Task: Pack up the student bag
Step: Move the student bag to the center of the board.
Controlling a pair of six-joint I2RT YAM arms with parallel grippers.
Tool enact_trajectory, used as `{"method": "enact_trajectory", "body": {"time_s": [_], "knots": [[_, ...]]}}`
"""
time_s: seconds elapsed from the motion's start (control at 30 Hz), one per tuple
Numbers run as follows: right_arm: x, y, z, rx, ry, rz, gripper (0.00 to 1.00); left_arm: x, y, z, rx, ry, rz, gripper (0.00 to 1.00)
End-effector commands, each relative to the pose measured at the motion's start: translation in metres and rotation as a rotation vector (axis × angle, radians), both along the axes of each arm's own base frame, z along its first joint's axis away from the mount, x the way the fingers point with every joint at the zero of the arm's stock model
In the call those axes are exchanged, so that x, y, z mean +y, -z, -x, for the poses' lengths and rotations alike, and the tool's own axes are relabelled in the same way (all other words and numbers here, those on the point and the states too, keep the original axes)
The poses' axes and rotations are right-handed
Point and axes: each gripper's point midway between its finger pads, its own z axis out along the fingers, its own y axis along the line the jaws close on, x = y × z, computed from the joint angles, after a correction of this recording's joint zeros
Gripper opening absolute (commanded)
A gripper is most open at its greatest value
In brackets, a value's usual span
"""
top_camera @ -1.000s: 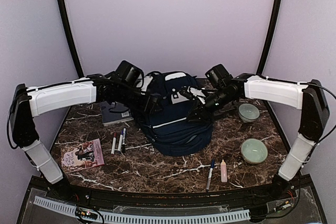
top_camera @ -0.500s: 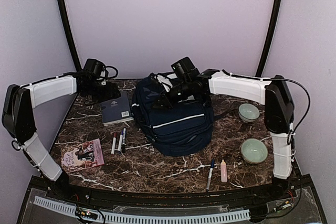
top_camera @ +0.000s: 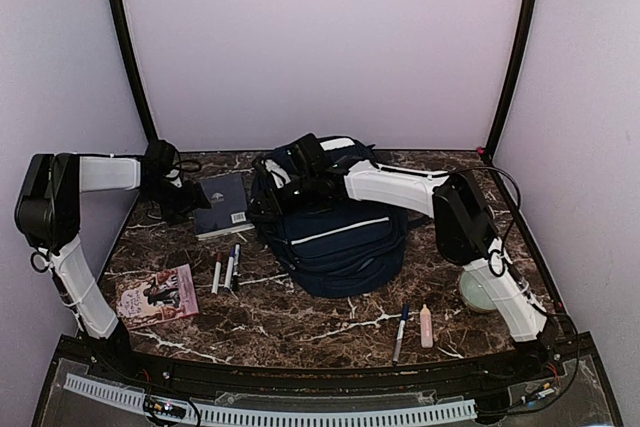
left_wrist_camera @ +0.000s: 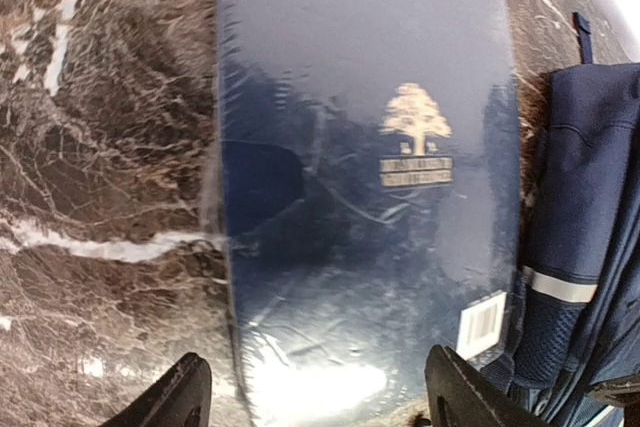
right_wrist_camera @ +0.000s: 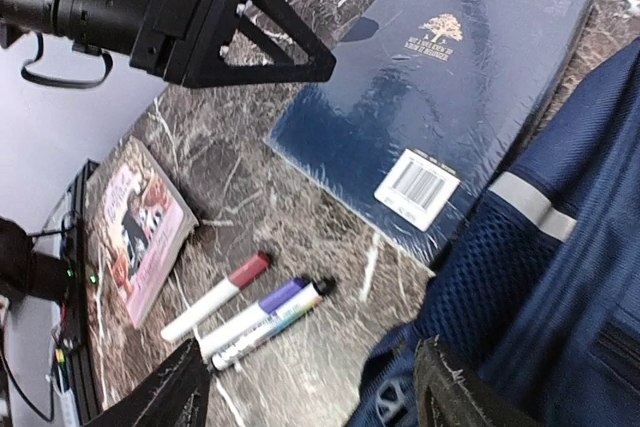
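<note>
The student bag, navy with a white stripe, lies in the middle of the marble table; its mesh side pocket shows in the right wrist view and the left wrist view. A dark blue hardcover book lies just left of it. My left gripper hovers open over the book's left edge, with nothing held. My right gripper reaches across the bag to its left edge and hangs open and empty above the bag's edge and the table.
Three markers lie in front of the blue book, also in the right wrist view. A pink book sits front left. A blue pen and a pink tube lie front right, beside a green bowl.
The right arm swung left across the bag and its jaws opened wider. The left arm pulled back from the bag to the blue book, still open.
</note>
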Motion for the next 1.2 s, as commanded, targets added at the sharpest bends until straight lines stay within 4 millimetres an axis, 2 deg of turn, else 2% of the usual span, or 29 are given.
{"method": "enact_trajectory", "body": {"time_s": [0.0,0.13,0.2,0.27,0.37,0.5,0.63,0.77,1.0,1.1,1.17], "knots": [[0.024,-0.006,-0.011,0.044,0.062,-0.115,0.71,0.0,0.009,0.0,0.011,0.003,0.049,0.76],[0.025,0.017,-0.015,0.066,0.091,-0.097,0.71,-0.003,0.019,-0.002,0.022,0.0,0.076,0.73],[0.021,0.026,-0.016,0.07,0.106,-0.071,0.71,-0.007,0.023,-0.004,0.029,0.004,0.099,0.68],[0.015,0.037,-0.018,0.072,0.126,-0.038,0.71,-0.011,0.027,-0.005,0.03,0.007,0.125,0.64],[0.001,0.051,-0.033,0.045,0.188,0.019,0.7,-0.016,0.028,-0.006,0.021,0.007,0.163,0.61],[-0.039,0.074,-0.074,-0.062,0.389,0.185,0.7,-0.026,0.029,-0.004,0.027,0.023,0.202,0.55],[-0.074,0.086,-0.1,-0.119,0.499,0.282,0.68,-0.04,0.031,0.002,0.041,0.069,0.169,0.5],[-0.087,0.085,-0.109,-0.135,0.512,0.297,0.66,-0.049,0.035,0.008,0.056,0.096,0.132,0.47],[-0.087,0.07,-0.111,-0.169,0.484,0.288,0.65,-0.058,0.037,0.019,0.07,0.12,0.115,0.47],[-0.082,0.056,-0.104,-0.161,0.432,0.251,0.64,-0.052,0.025,0.026,0.06,0.111,0.051,0.51],[-0.077,0.044,-0.095,-0.147,0.377,0.209,0.64,-0.053,0.01,0.033,0.03,0.112,0.031,0.53]]}}
